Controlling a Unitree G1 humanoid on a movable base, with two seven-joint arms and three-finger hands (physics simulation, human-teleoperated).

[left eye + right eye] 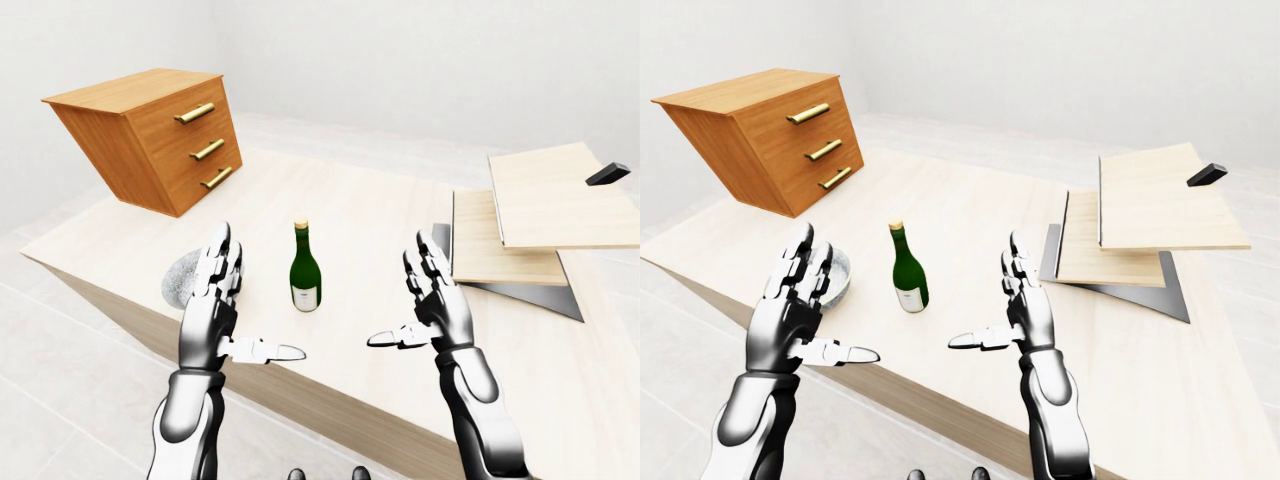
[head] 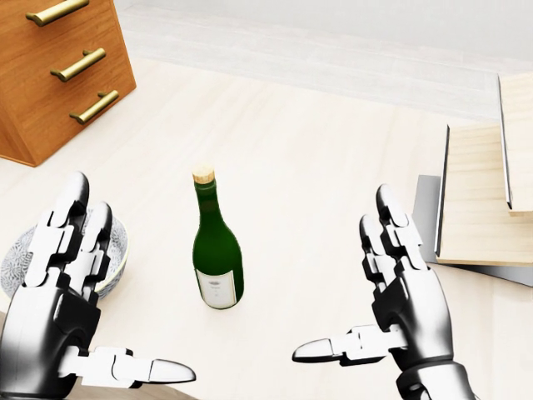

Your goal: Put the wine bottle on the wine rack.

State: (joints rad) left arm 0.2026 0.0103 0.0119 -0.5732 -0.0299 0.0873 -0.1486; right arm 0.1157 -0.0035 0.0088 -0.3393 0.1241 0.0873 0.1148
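on the pale table (image 2: 333, 150) the green wine bottle (image 2: 216, 250) stands upright. left of the bottle is the left hand (image 2: 62, 300), right of it the right hand (image 2: 400, 304); both have fingers spread apart and touch nothing. a patterned bowl (image 1: 838, 275) sits just left of the bottle, half hidden in the head view. only the eye views show the whole drawer chest (image 1: 155, 135), and the stepped wooden rack (image 1: 1140, 220) well to the right of the bottle.

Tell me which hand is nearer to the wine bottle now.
The left hand, by a small margin. It is open at the view's left of the wine bottle, beside the patterned bowl. The right hand is open further off at the bottle's right. Neither touches it.
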